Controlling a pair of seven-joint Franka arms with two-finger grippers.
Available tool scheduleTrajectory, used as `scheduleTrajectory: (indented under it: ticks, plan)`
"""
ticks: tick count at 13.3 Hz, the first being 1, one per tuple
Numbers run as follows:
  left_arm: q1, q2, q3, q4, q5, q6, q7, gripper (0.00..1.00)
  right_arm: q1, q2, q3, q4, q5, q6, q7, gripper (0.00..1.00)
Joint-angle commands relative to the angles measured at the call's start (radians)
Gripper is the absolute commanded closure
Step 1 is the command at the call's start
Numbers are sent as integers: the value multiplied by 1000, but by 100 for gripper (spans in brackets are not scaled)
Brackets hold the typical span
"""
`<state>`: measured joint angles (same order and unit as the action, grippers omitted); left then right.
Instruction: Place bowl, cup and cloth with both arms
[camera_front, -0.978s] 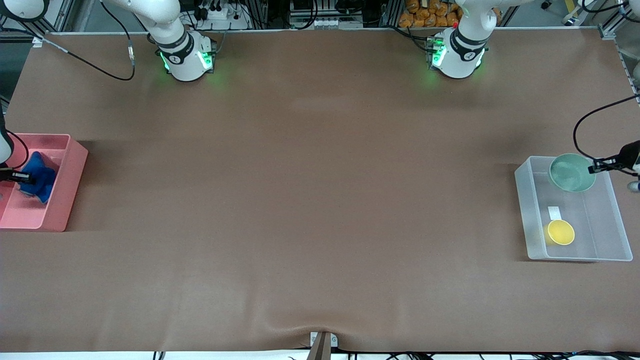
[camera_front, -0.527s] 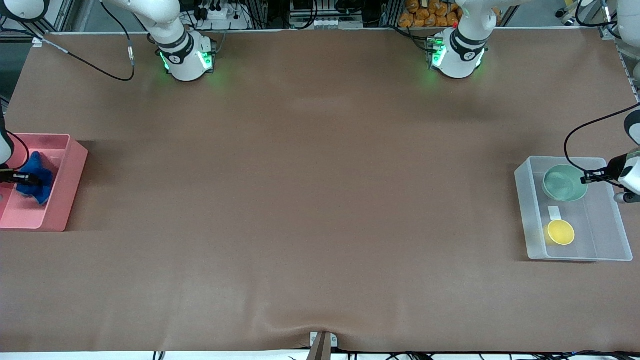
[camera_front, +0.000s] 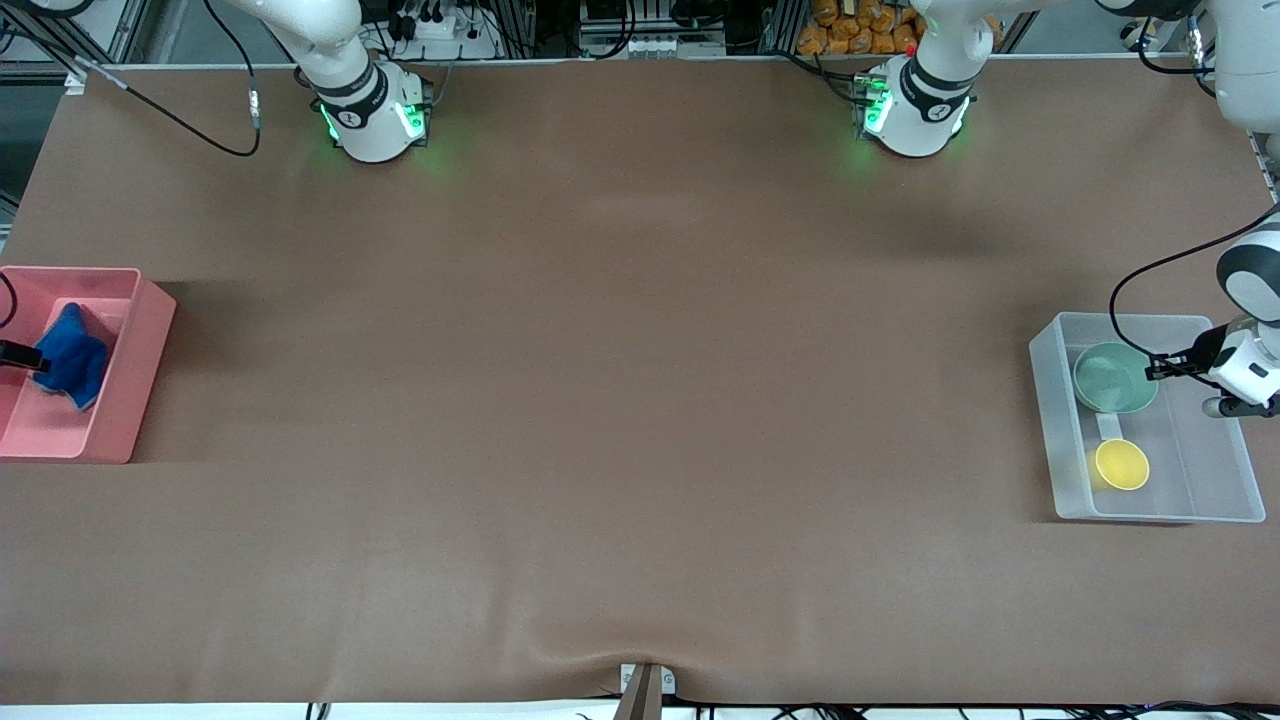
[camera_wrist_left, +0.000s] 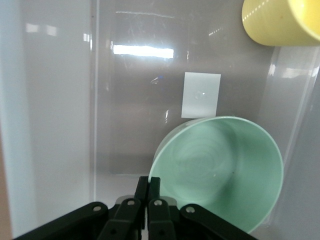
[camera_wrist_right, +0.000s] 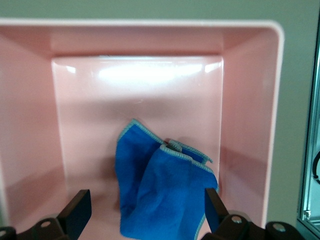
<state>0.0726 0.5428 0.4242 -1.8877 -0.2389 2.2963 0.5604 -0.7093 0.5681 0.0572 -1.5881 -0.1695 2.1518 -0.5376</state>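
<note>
A wide bench (camera_front: 620, 400) fills the view, covered in a plain brown sheet that puckers slightly at the edge nearest the front camera, where a small metal bracket (camera_front: 645, 683) sits. Along the farthest edge run aluminium frame rails (camera_front: 620, 45) with cables and a power strip (camera_front: 435, 22) (plugs crowded into it), plus a stack of orange packets (camera_front: 850, 28). Soft, even light falls from above.

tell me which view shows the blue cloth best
The right wrist view: the cloth fills the middle, folds and grey edge plain, lying in the pink bin between the open fingers of the right gripper. The front view shows only a small blue patch. The left wrist view does not show it.
</note>
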Motion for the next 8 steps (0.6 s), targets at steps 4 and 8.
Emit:
scheduleTrajectory:
  ticks: [4, 8]
  plan:
    - [-13, 45, 4, 24, -22, 31, 47, 83, 57, -111, 18, -26, 21, -174, 166, 0]
    - [-36, 42, 5, 32, -14, 31, 47, 0, 169, -194, 30, -26, 24, -335, 366, 0]
